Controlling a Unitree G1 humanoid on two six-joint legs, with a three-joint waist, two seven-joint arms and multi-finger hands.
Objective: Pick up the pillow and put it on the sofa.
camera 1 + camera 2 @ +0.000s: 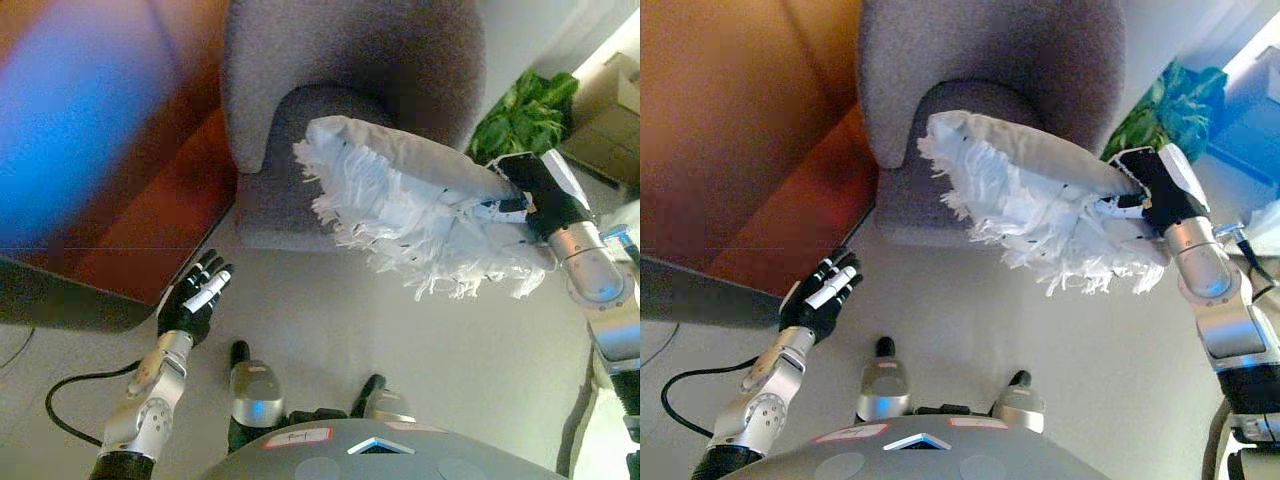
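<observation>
A grey pillow (400,150) with a white shaggy fringe (420,225) hangs in the air in front of the grey sofa chair (350,70), its far end over the seat's front. My right hand (535,195) is shut on the pillow's right end, with fingers curled round its edge. My left hand (195,295) is low at the left over the floor, with straight fingers and nothing in it.
A reddish-brown wooden cabinet (130,180) stands left of the chair. A green leafy plant (525,110) and cardboard boxes (610,115) are at the right rear. The floor (400,340) is pale.
</observation>
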